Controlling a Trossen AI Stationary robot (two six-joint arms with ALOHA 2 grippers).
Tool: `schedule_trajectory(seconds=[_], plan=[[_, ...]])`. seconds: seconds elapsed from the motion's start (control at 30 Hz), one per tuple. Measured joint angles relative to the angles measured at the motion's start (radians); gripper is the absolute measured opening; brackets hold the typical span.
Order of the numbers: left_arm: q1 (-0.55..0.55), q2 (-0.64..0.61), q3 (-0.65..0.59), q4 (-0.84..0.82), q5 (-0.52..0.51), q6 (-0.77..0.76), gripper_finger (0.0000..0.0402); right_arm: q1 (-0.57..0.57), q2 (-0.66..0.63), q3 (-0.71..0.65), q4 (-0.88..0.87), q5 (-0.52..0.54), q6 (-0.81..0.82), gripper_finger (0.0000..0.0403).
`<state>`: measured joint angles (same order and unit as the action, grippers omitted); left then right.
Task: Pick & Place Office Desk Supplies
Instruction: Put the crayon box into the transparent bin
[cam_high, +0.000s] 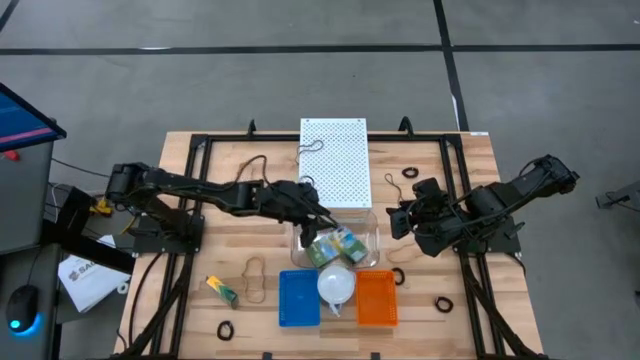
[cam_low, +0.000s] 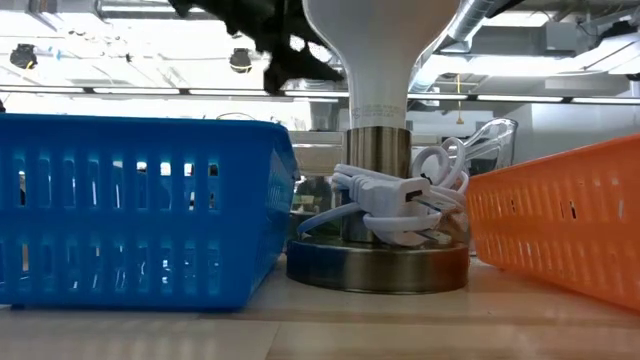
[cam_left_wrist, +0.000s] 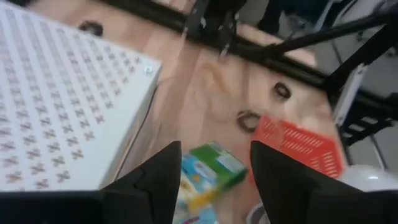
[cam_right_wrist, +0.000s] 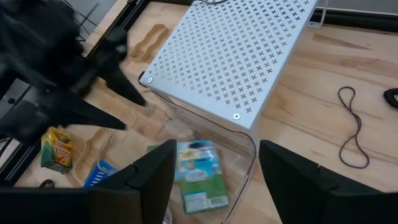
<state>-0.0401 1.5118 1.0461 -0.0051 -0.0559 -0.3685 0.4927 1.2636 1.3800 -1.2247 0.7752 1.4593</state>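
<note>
Yellow-and-green crayon boxes (cam_high: 336, 246) lie in a clear tub (cam_high: 368, 226) in front of the white perforated box (cam_high: 334, 160). My left gripper (cam_high: 320, 216) moves part open high above the tub's left part. In the left wrist view a green crayon box (cam_left_wrist: 219, 167) lies below the gap between its fingers, untouched. My right gripper (cam_high: 396, 216) hangs open to the right of the tub, with nothing between its fingers (cam_right_wrist: 155, 177). Another crayon box (cam_high: 222, 290) lies flat on the table near the front left. A tan rubber band (cam_high: 256, 278) lies beside it.
A blue basket (cam_high: 299, 298), a white lamp (cam_high: 336, 283) and an orange basket (cam_high: 376, 298) stand in a row at the front. Small black loops (cam_high: 444, 303) (cam_high: 225, 328) and a dark rubber band (cam_right_wrist: 351, 127) lie scattered on the wood. Black frame rails (cam_high: 190, 200) run along both sides.
</note>
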Motion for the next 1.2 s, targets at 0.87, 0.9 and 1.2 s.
schedule_trajectory(seconds=[0.87,0.9,1.2], plan=[[-0.502,-0.512,0.000,-1.059,0.250,0.059,0.0201,-0.019,-0.009,0.000,0.186,0.116,-0.218,0.0226],[-0.537,-0.500,0.000,-1.076,0.216,0.077,0.0206,-0.020,-0.009,0.000,0.189,0.117,-0.218,0.0226],[-0.689,-0.340,-0.006,-1.003,0.089,0.098,0.0248,-0.024,-0.007,0.000,0.214,0.127,-0.203,0.0226]])
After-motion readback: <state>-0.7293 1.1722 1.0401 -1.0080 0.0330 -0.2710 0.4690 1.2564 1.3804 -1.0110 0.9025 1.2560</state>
